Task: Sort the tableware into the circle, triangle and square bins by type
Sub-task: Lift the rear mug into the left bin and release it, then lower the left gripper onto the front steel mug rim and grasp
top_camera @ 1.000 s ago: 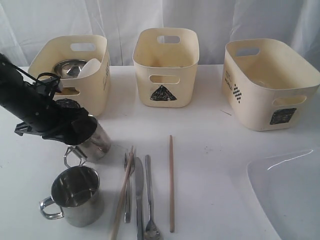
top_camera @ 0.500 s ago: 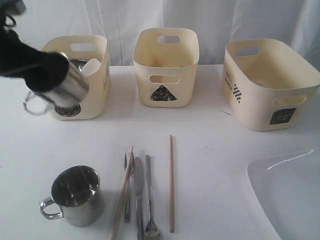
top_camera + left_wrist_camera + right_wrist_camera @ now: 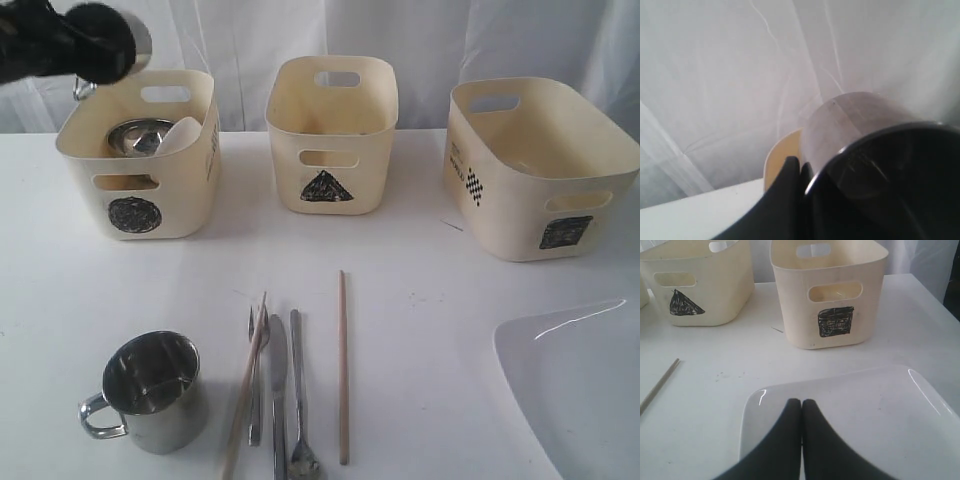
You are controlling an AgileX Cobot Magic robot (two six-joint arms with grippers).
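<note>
While left gripper (image 3: 100,45) holds one mug (image 3: 855,125): second mug (image 3: 150,392), three bins (image 3: 165,190) (image 3: 330,130) (image 3: 520,215).

At eleven o'clock in the exterior view my left tool (image 3: 100,45) ran off the frame, its black bulk hiding most of the mug (image 3: 143,40) it clamped; only a steel sliver and handle loop showed. The wall of the circle bin (image 3: 175,200) covered the lower part of the bowl (image 3: 138,135). At five o'clock the white plate (image 3: 570,390) was cropped; at six, the knife (image 3: 278,390) and one chopstick (image 3: 247,380) ran past the edge.
</note>
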